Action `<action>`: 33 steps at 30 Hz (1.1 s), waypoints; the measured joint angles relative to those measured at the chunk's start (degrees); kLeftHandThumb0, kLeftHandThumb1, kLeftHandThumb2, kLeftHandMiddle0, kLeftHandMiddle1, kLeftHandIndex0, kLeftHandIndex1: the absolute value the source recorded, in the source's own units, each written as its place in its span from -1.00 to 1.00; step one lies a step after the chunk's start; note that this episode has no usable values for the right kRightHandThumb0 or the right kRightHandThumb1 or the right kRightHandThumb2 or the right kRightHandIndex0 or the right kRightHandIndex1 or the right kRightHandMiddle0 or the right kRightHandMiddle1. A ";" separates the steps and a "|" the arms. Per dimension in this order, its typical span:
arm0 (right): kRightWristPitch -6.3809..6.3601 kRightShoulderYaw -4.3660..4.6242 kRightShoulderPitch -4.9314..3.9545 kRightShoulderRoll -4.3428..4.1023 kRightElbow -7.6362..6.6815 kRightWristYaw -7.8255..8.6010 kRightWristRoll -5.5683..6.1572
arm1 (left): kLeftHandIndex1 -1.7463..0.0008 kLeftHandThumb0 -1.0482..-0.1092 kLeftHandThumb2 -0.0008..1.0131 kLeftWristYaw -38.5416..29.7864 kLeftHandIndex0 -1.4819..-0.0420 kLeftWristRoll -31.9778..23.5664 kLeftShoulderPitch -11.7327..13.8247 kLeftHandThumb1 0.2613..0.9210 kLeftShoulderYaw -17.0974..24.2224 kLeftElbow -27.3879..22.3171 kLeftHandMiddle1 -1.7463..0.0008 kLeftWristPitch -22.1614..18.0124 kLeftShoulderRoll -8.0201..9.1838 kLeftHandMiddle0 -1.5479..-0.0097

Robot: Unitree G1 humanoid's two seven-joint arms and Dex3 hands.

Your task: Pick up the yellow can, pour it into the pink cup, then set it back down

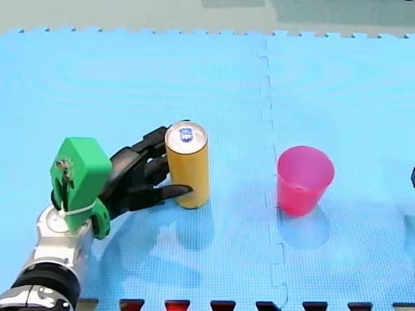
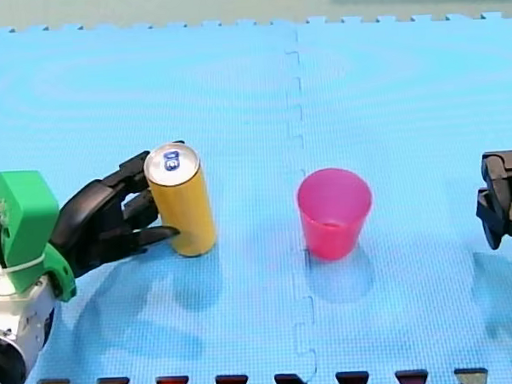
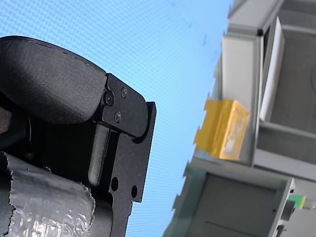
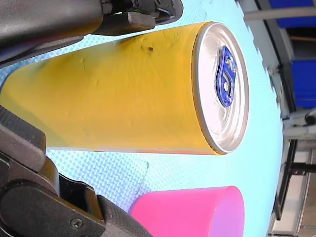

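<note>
- The black three-fingered left hand (image 1: 139, 175) is open around the tall yellow metal can (image 1: 188, 170). One finger (image 1: 175, 190) is low at its near side and the others reach toward its far side.
- Between those fingers, the can stands upright on the blue foam mat (image 1: 130, 84).
- The pink plastic cup (image 1: 303, 181) stands mouth up, beyond the can from the fingers and well apart.
- The right hand (image 2: 504, 200) hangs over the mat's right side, holding nothing. I cannot tell whether it is open or closed.

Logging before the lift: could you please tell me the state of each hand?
Left hand: open around the upright yellow can.
Right hand: at the mat's right edge, empty; whether open or closed cannot be told.
</note>
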 measured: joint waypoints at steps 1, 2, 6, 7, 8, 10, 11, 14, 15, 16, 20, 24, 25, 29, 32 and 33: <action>0.00 -0.01 0.02 0.04 -0.02 0.00 0.03 | 0.99 -0.80 -1.00 0.93 0.82 0.61 -0.06 0.25 -0.37 0.06 0.98 -0.15 -0.12 0.84; -0.01 -0.04 0.04 0.08 -0.04 -0.01 0.08 | 0.99 -0.79 -1.00 2.19 0.81 1.41 -0.12 0.25 -0.84 0.11 0.98 -0.45 -0.25 0.84; -0.12 -0.16 0.16 0.23 -0.17 0.08 0.28 | 0.99 -0.71 -1.00 6.05 0.80 3.74 -0.30 0.23 -2.41 0.27 0.98 -1.72 -0.72 0.82; -0.17 -0.18 0.20 0.26 -0.21 0.10 0.36 | 0.99 -0.70 -1.00 6.64 0.80 3.93 -0.34 0.22 -2.65 0.32 0.98 -1.81 -0.82 0.82; -0.20 -0.21 0.25 0.28 -0.24 0.11 0.42 | 0.99 -0.66 -1.00 7.25 0.79 4.21 -0.39 0.20 -2.88 0.36 0.98 -1.86 -0.93 0.81; -0.25 -0.25 0.31 0.34 -0.31 0.15 0.50 | 0.99 -0.63 -1.00 9.05 0.78 5.02 -0.53 0.19 -3.37 0.41 0.98 -1.89 -1.32 0.81; -0.29 -0.25 0.33 0.39 -0.37 0.17 0.56 | 0.99 -0.61 -1.00 10.28 0.77 5.43 -0.61 0.19 -3.69 0.42 0.97 -1.93 -1.62 0.78; -0.38 -0.26 0.36 0.47 -0.48 0.22 0.65 | 0.98 -0.55 -0.99 15.07 0.74 7.18 -0.62 0.21 -4.76 0.41 0.93 -2.12 -2.48 0.66; -0.39 -0.25 0.36 0.52 -0.49 0.23 0.65 | 0.97 -0.53 -0.98 17.06 0.68 7.76 -0.61 0.27 -5.13 0.39 0.92 -2.13 -2.84 0.58; -0.39 -0.24 0.36 0.55 -0.48 0.24 0.65 | 0.97 -0.52 -0.98 18.68 0.64 8.31 -0.61 0.32 -5.38 0.37 0.92 -2.15 -3.09 0.53; -0.38 -0.20 0.36 0.71 -0.48 0.27 0.65 | 0.96 -0.15 -0.99 25.95 0.37 10.19 -0.56 0.33 -6.12 0.33 0.93 -2.16 -4.29 0.22; -0.38 -0.19 0.36 0.81 -0.48 0.30 0.65 | 0.94 0.22 -0.98 33.03 -0.19 11.25 -0.53 0.43 -6.26 0.35 0.93 -2.15 -5.90 -0.27; -0.38 -0.19 0.36 0.84 -0.48 0.31 0.65 | 0.94 0.26 -0.98 34.54 -0.27 11.49 -0.52 0.47 -6.28 0.35 0.92 -2.15 -6.23 -0.35; -0.38 -0.20 0.36 0.91 -0.49 0.36 0.66 | 0.93 0.48 -0.97 41.51 -0.52 12.59 -0.30 0.65 -6.44 0.37 0.89 -2.29 -7.64 -0.64; -0.38 -0.28 0.36 0.91 -0.52 0.48 0.81 | 0.94 0.52 -0.98 46.33 -0.59 13.56 0.08 0.68 -6.81 0.48 0.89 -3.13 -8.41 -0.69; -0.38 -0.37 0.36 0.89 -0.59 0.56 0.96 | 0.94 0.53 -0.98 47.99 -0.59 14.01 0.27 0.69 -7.03 0.55 0.90 -3.66 -8.47 -0.70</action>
